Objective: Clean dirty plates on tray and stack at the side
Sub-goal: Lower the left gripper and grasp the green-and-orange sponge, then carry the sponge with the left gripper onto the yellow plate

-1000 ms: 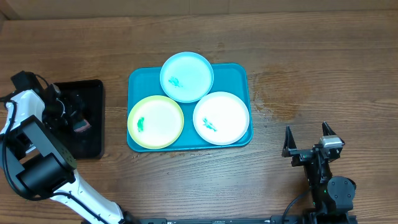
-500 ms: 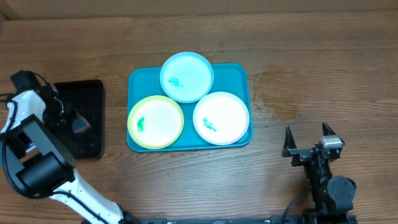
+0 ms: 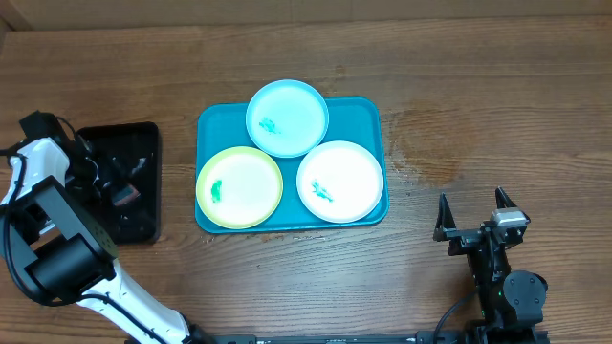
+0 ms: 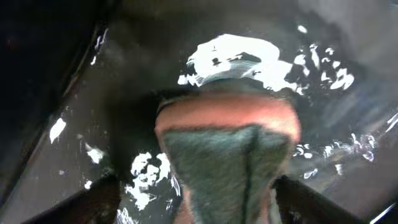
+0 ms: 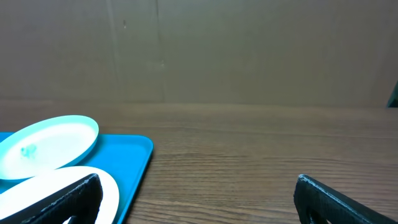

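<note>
a large teal-blue rectangular plastic tray (image 3: pixel 367 111) with rounded corners lies in the middle of the brown wooden surface (image 3: pixel 478 96), and all three round plastic plates sit on it, each marked with a small green-blue smear. the light blue plate (image 3: pixel 287 118) is at the far edge and overhangs the rim there. the yellow-green plate (image 3: pixel 239 187) fills the near left corner and reaches the tray's left rim. the white plate (image 3: pixel 340 182) lies in the near right part, just beside the other two. to the left, apart from the teal tray, is a narrow black plastic tray (image 3: pixel 143 143). the left gripper (image 4: pixel 198 200) hangs over it, with a pink-and-green scrubbing sponge (image 4: pixel 227 143) between its jaws above the wet, glinting black floor. the jaws stand partly apart, but the wrist view is blurred and shows only their tips, so i cannot tell whether they actually press the sponge. the right gripper (image 3: pixel 470 212) is held above the front right of the surface, well apart from the tray, its jaws spread wide and holding nothing.
</note>
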Available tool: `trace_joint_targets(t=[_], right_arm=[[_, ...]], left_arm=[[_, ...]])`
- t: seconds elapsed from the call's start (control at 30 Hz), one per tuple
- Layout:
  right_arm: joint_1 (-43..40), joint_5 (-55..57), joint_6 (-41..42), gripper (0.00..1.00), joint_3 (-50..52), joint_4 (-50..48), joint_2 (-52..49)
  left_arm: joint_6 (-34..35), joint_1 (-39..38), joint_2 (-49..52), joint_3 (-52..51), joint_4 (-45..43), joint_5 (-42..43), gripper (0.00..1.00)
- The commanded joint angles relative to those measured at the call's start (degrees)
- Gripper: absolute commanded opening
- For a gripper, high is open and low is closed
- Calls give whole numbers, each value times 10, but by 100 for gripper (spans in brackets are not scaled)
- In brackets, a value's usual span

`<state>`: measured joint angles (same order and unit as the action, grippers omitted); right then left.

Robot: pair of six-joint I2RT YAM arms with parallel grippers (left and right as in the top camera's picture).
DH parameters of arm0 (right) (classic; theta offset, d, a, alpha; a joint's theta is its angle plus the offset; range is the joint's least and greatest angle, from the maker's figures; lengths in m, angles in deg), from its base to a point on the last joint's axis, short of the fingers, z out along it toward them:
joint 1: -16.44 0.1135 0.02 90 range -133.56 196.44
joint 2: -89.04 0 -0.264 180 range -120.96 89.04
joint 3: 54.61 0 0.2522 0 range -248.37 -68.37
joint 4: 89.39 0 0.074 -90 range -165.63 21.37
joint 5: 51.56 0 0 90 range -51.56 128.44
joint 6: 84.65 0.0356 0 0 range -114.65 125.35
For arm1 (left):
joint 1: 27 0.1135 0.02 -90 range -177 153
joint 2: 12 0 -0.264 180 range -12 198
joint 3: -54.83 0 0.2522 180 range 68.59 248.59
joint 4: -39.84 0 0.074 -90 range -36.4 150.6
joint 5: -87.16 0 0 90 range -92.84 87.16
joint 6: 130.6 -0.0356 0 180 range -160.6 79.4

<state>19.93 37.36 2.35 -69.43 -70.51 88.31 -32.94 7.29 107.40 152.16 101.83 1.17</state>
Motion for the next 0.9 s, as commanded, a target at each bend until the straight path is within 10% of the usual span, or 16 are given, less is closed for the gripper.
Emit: trace_joint_targets(t=[0.0, 0.17, 0.87], right_arm=[[3, 1, 0, 100, 6, -3, 5], [3, 1, 0, 100, 6, -3, 5], [3, 1, 0, 100, 6, -3, 5]], left_arm=[[0, 3, 12, -9, 8, 0, 50], [1, 4, 9, -4, 10, 0, 4], [0, 4, -4, 311, 325, 97, 4]])
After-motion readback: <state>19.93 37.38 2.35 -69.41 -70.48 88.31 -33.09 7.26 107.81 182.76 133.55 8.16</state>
